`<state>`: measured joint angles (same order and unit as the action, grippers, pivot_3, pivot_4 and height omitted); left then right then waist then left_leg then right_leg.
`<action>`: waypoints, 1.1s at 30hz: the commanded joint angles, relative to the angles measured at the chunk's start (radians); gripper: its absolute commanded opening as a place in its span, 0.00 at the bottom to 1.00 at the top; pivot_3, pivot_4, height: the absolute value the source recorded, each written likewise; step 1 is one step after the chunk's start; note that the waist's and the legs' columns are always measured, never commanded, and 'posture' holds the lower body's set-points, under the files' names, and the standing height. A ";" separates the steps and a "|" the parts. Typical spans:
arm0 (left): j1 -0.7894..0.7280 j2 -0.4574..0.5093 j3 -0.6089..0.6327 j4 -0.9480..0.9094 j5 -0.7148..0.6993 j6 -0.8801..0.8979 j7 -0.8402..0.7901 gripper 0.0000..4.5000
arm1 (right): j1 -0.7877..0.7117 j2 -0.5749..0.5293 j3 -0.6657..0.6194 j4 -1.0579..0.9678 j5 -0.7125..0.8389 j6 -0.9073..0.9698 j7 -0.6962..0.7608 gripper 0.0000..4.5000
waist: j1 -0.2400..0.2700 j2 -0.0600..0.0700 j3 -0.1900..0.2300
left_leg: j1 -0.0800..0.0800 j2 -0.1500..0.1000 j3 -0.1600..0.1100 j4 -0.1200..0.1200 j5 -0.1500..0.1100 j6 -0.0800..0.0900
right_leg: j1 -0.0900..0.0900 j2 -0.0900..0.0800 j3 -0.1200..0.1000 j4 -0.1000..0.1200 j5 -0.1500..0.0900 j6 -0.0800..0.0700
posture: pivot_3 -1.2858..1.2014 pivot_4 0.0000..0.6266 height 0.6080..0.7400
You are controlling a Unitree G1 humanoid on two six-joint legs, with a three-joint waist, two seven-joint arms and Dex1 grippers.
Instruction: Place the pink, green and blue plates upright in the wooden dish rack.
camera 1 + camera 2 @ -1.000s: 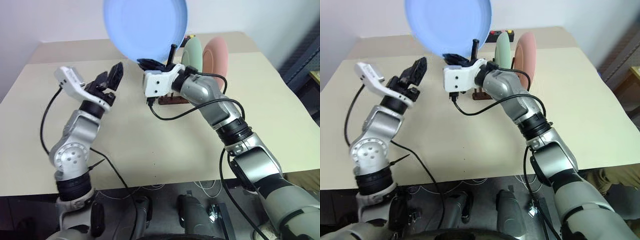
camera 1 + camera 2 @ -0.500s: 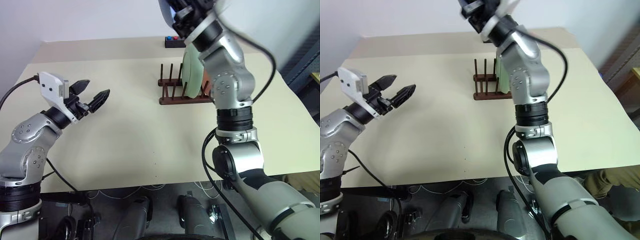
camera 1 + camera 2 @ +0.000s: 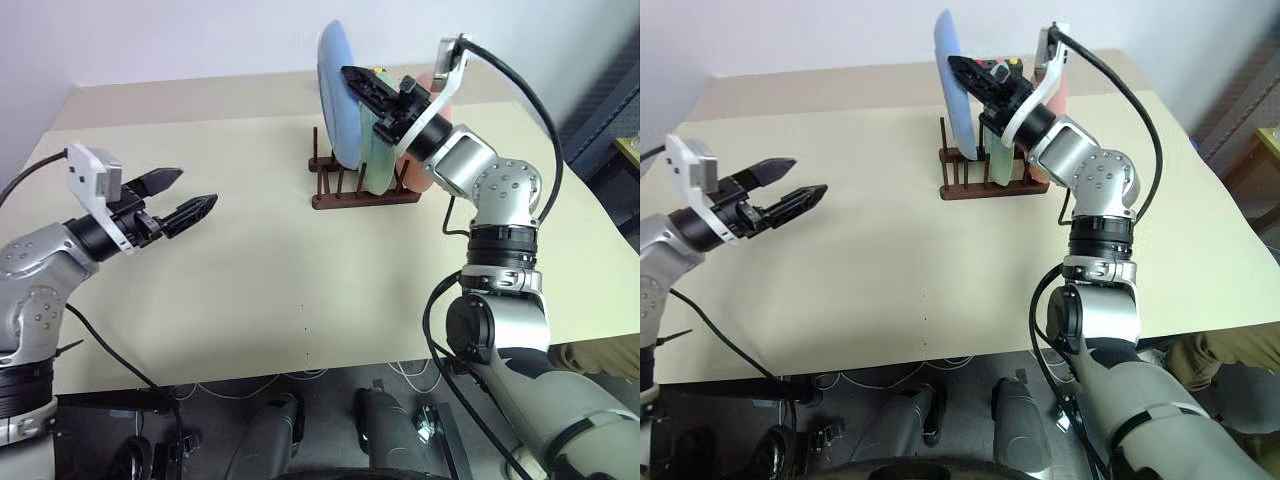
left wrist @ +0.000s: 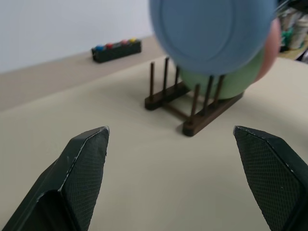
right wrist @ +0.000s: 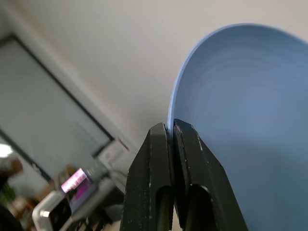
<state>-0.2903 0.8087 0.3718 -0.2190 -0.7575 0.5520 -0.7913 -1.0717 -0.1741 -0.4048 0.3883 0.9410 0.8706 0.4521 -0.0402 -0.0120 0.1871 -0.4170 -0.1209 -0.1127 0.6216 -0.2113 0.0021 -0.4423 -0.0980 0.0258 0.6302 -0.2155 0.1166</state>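
R hand [image 3: 352, 78] pinches blue plate [image 3: 336, 95] by rim, edge-on & upright above rack [image 3: 362, 192] upper centre, free slot below beside green plate [image 3: 381, 160]; L hand [image 3: 186, 195] released, far left.

Free: bare desk [image 3: 300, 260] between left claw [image 3: 190, 196] and wooden dish rack [image 3: 362, 195] | Obstacles: blue plate [image 3: 338, 95] over rack; button box [image 4: 117, 49] behind
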 commanded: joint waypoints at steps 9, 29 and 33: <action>0.009 0.002 0.068 -0.060 -0.060 0.013 -0.002 0.95 | -0.124 0.020 -0.134 0.081 0.135 0.004 -0.113 0.00 | -0.004 0.000 0.000 | 0.000 0.001 0.000 0.000 0.000 0.000 | 0.000 0.000 0.000 0.000 0.000 0.000 | 0.52 0.24 1.00; 0.014 -0.001 0.071 -0.055 -0.061 0.002 0.000 0.95 | -0.088 0.005 -0.124 0.166 0.123 0.007 -0.108 0.00 | -0.004 0.000 0.000 | 0.000 0.001 0.000 0.000 0.000 0.000 | 0.000 0.000 0.000 0.000 0.000 0.000 | 0.52 0.24 1.00; 0.015 0.000 0.071 -0.053 -0.060 0.002 0.001 0.95 | -0.078 0.004 -0.117 0.184 0.110 0.007 -0.096 0.00 | -0.004 0.000 0.000 | 0.000 0.001 0.000 0.000 0.000 0.000 | 0.000 0.000 0.000 0.000 0.000 0.000 | 0.52 0.24 1.00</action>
<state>-0.2770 0.8010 0.4101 -0.2484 -0.8154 0.5653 -0.7864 -1.1396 -0.1606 -0.5226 0.5875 1.0442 0.8867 0.3358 -0.0440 -0.0115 0.1873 -0.4170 -0.1202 -0.1124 0.6214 -0.2112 0.0021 -0.4424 -0.0977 0.0258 0.6302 -0.2154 0.1165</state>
